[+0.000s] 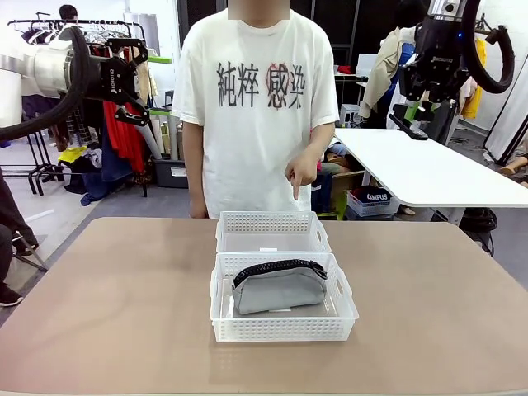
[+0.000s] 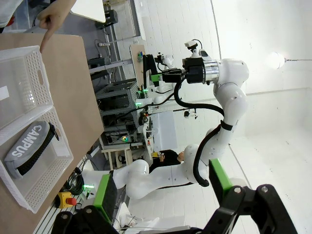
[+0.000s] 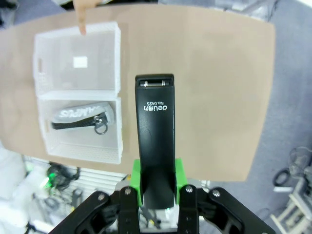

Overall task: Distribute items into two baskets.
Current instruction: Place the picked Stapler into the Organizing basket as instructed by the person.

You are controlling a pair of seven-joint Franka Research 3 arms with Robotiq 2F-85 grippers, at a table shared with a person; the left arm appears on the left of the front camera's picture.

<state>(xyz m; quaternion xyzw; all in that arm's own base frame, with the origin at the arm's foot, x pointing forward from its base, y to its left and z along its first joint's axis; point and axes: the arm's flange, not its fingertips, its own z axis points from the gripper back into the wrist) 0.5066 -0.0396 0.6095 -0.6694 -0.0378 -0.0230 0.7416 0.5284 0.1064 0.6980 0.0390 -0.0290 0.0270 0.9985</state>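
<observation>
The grey pouch [image 1: 278, 286] lies in the larger, nearer basket [image 1: 280, 328]. Behind it, touching it, stands the smaller basket [image 1: 272, 221] with nothing in it. High at the right, my right gripper [image 1: 415, 114] is shut on the black stapler [image 1: 407, 125]. In the right wrist view the stapler [image 3: 156, 131] sticks out between the green pads of the gripper [image 3: 156, 187], above bare table to the right of both baskets. My left gripper [image 1: 140, 82] hangs open and empty high at the left. A person's hand [image 1: 301, 175] points down at the smaller basket.
The person stands at the far edge of the brown table [image 1: 107, 313]. A white table [image 1: 421, 169] stands behind at the right, clothes racks at the left. The left wrist view looks sideways at the pouch [image 2: 27, 148] in its basket [image 2: 48, 180].
</observation>
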